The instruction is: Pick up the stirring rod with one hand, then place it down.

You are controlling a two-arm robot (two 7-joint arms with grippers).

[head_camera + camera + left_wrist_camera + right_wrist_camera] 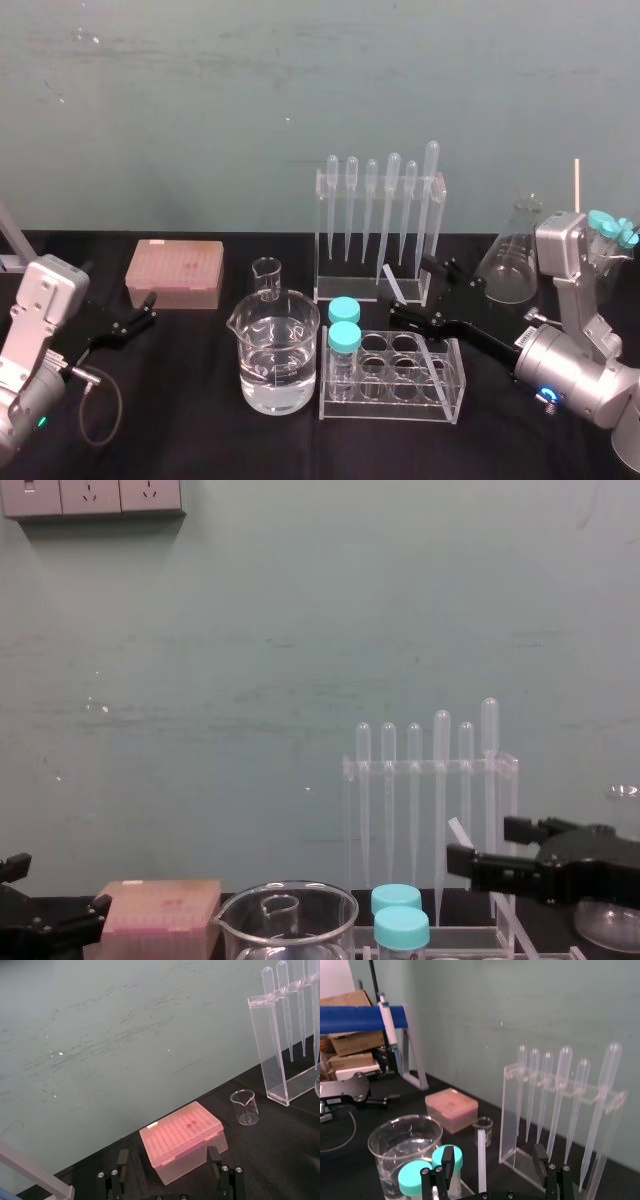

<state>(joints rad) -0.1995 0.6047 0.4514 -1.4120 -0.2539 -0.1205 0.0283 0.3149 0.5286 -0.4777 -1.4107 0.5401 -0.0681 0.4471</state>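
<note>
Right gripper [408,287] gapes around the stirring rod [393,283] leaning from the tube rack [390,408]; closing off-centre may tip that rack. Left gripper [140,312] idles open, well left.

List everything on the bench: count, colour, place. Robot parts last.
stirring rod: one, translucent white, leaning in the tube rack
pipettes: six, clear, in the back stand
large beaker: one, clear, liquid inside, front centre
small beaker: one, clear, behind it
capped tubes: two, teal caps, in the rack
box: one, pink, back left
flask: one, clear, back right
left gripper: black, open, by the box
right gripper: black, fingers open astride the rod
</note>
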